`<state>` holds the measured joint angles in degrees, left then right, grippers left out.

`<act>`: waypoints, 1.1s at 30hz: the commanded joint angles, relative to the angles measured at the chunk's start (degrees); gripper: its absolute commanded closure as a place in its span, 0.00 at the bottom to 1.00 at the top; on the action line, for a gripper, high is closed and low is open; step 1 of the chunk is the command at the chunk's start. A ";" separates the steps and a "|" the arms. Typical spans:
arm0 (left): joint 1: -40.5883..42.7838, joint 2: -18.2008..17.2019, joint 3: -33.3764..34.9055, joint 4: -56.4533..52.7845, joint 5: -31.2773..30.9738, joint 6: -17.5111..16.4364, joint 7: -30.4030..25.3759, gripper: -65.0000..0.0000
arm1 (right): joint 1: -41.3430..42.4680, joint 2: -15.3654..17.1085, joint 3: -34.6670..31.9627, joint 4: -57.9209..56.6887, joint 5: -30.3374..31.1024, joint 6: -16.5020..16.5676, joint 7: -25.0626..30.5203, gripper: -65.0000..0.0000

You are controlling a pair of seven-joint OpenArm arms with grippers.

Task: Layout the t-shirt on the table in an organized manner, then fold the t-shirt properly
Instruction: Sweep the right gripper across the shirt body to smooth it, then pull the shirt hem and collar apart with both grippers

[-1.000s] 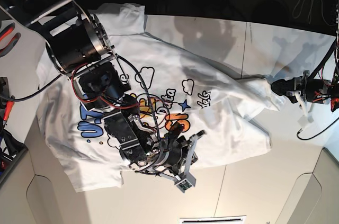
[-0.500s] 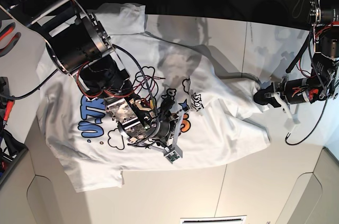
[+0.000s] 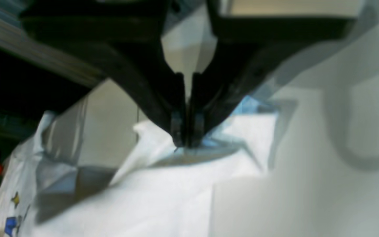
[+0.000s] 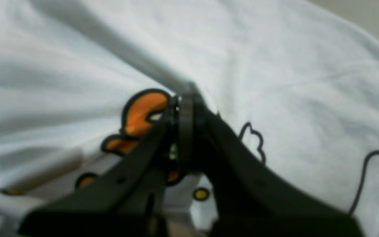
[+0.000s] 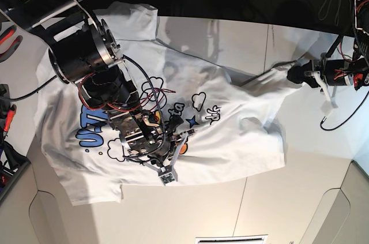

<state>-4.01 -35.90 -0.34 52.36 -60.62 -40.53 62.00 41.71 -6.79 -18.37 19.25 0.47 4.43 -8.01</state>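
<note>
T-shirt (image 5: pixel 230 134) (print unreadable) lies pinched by the closed left fingers, the closed right (image 4: pixel 184 108) ones only pressing on it.

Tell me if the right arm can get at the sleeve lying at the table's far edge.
Probably not right now: the right gripper is shut and pressing on the t-shirt at the print, so it would have to lift off first. The sleeve itself lies uncovered.

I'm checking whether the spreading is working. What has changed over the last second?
The left gripper, shut on the t-shirt, pulled its corner away, stretching the cloth. The right gripper, shut and pressing on the print, moved left across the table, dragging the shirt. Both grippers stayed closed.
</note>
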 commanded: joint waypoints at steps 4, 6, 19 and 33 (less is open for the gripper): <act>3.50 -3.32 -0.11 5.27 1.90 0.53 2.91 0.94 | 1.29 0.42 3.98 0.22 -0.55 -1.20 -1.20 1.00; 4.46 -4.13 -0.11 6.78 1.90 0.53 4.70 0.94 | 1.29 0.44 4.50 0.22 -0.81 -1.20 -1.20 1.00; -0.26 -7.54 -3.02 8.02 2.14 0.53 -2.58 0.94 | 2.43 0.44 4.50 4.96 -2.97 8.28 4.90 1.00; -16.68 9.66 -3.80 7.89 24.72 0.53 -21.66 0.94 | -0.85 0.42 5.35 45.83 6.64 14.38 -17.59 1.00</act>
<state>-19.07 -25.30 -3.90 59.46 -34.54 -39.62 41.43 38.72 -5.87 -13.19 64.14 6.33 18.81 -27.75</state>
